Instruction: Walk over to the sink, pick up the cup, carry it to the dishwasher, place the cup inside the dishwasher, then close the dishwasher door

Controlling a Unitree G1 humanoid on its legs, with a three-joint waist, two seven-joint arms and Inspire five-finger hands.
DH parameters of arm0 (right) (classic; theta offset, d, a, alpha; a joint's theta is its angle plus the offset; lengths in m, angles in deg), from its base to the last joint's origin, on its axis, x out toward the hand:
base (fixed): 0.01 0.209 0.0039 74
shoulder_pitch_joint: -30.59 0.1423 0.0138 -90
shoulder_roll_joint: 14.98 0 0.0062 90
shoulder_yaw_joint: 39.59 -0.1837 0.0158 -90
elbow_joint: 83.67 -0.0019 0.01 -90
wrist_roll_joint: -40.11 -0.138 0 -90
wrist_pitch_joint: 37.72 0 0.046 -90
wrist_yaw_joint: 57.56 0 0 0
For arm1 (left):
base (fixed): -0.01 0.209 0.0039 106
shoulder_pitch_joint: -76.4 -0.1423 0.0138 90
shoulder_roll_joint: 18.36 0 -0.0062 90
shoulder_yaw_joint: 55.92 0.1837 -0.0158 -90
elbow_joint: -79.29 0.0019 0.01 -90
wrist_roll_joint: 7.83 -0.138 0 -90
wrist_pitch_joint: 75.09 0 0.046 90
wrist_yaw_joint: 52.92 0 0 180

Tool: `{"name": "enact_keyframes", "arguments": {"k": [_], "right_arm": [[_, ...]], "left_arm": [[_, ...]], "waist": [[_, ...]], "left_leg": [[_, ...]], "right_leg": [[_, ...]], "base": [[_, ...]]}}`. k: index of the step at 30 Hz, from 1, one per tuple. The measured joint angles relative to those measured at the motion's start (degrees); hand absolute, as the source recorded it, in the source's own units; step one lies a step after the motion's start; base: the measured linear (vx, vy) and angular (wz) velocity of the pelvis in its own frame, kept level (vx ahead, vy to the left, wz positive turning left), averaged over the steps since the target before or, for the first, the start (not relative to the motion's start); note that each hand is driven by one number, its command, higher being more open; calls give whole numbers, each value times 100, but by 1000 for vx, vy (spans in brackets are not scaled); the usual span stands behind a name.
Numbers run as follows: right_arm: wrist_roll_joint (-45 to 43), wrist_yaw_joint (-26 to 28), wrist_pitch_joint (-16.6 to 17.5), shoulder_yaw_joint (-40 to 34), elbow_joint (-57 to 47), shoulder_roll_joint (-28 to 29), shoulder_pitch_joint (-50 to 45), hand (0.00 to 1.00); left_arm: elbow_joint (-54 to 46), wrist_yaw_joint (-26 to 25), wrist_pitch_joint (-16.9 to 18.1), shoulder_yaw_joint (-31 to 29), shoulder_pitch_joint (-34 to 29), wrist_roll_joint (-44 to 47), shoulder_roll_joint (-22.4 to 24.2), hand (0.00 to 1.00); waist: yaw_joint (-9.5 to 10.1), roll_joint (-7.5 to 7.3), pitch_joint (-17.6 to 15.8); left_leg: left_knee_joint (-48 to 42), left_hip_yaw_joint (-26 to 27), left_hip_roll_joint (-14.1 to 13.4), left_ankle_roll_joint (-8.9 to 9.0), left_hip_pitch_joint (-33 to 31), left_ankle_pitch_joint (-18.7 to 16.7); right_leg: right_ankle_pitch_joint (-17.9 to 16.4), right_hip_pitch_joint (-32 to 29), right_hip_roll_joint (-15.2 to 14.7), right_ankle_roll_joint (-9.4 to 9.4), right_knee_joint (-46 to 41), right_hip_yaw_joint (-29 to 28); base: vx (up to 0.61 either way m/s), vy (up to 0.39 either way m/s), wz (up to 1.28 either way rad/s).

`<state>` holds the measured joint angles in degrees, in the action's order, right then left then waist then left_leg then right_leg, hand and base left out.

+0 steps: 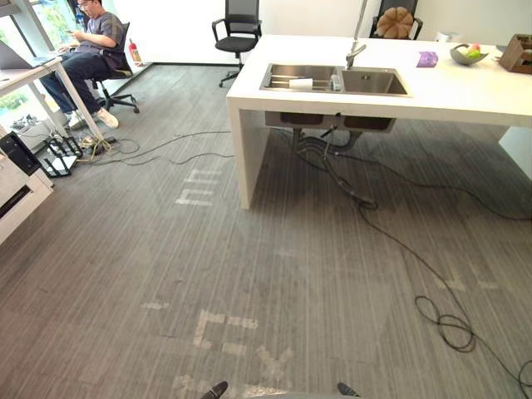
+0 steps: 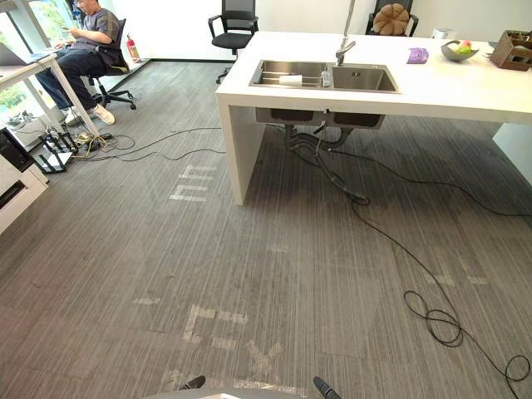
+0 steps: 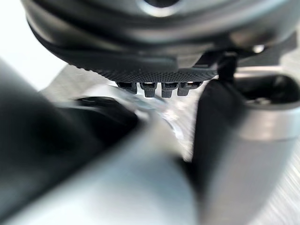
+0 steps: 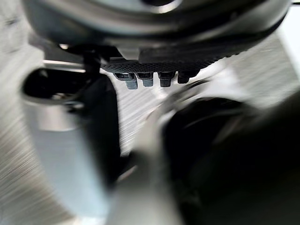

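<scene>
— Cup [image 1: 300, 83] lies in the sink [image 1: 378, 83], upper middle of frame; we stand well apart.
— So everything's left: walk, grab, dishwasher. Left hand [image 3: 154, 47], right hand [image 4: 154, 42]: both are open and empty.

cup [image 1: 300, 83]: white | sink [image 1: 374, 81]: silver | counter [image 1: 465, 93]: white | carpet [image 1: 249, 274]: grey, striped | chair [image 1: 238, 29]: black

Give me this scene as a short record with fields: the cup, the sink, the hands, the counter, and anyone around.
cup: white cup, apparently on its side in the left basin
sink: steel sink with two basins, set in the white counter; faucet at its back
hands: left hand and right hand carry no cup
counter items: purple object, bowl
person: person seated far left
</scene>
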<state>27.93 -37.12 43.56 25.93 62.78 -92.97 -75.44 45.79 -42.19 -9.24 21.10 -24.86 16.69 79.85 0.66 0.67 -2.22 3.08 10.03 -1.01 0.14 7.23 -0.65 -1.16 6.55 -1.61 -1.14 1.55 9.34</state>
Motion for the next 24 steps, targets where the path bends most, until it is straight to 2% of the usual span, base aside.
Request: {"name": "enact_keyframes", "arguments": {"k": [2,4,5,6,10,13,15,21,24], "right_arm": [[647,-7,572,28,-129,78,24,100],[977,-316,815,266,-297,122,44,100],[1028,-402,820,474,-387,95,79,100],[1016,-423,780,527,-395,77,80,100],[957,-518,265,712,-358,25,279,100],[868,-521,11,796,-335,-16,404,100],[414,-567,-229,872,-289,-47,443,100],[-347,-714,-592,912,-152,-99,502,100],[-480,-769,-630,918,-106,-104,521,100]], "left_arm": [[1,0,224,118,-3,-50,30,100],[-4,4,393,190,-18,-50,48,100],[-16,62,524,219,-24,-115,44,100],[-21,87,610,222,-25,-166,44,100],[-95,147,1171,254,-15,-432,60,100],[-97,78,1384,334,-6,-432,67,100],[-90,69,1579,334,-3,-447,86,100],[-52,-80,2048,335,-16,-549,137,100],[-48,-96,2250,335,-31,-523,160,100]], "waist": [[-3,-7,-3],[0,-19,-34],[-9,-30,-80],[-13,-65,-108],[-3,-102,-182],[-12,-102,-197],[-12,-117,-224],[-12,-117,-241],[-13,-123,-251]], "left_leg": [[118,-7,22,5,90,5],[185,-28,36,25,118,29],[185,-67,43,26,131,29],[185,-97,47,26,140,29],[186,-159,47,37,149,36],[194,-159,52,37,175,36],[215,-179,57,37,220,36],[219,-208,62,37,222,37],[220,-220,64,37,222,36]], "right_leg": [[-9,82,-7,-60,76,24],[-27,86,-15,-95,79,51],[-46,119,-25,-125,80,97],[-54,138,-29,-137,81,128],[-67,168,-27,-156,96,199],[-67,193,-29,-155,106,202],[-65,253,-30,-153,142,227],[-64,281,-29,-151,178,270],[-63,298,-29,-150,198,289]], "base": [[47,7,2],[43,-7,8],[28,-15,17],[5,-29,26],[-23,-26,7],[-42,-23,0],[-53,-24,4],[-34,-22,3],[-18,-18,3]]}}
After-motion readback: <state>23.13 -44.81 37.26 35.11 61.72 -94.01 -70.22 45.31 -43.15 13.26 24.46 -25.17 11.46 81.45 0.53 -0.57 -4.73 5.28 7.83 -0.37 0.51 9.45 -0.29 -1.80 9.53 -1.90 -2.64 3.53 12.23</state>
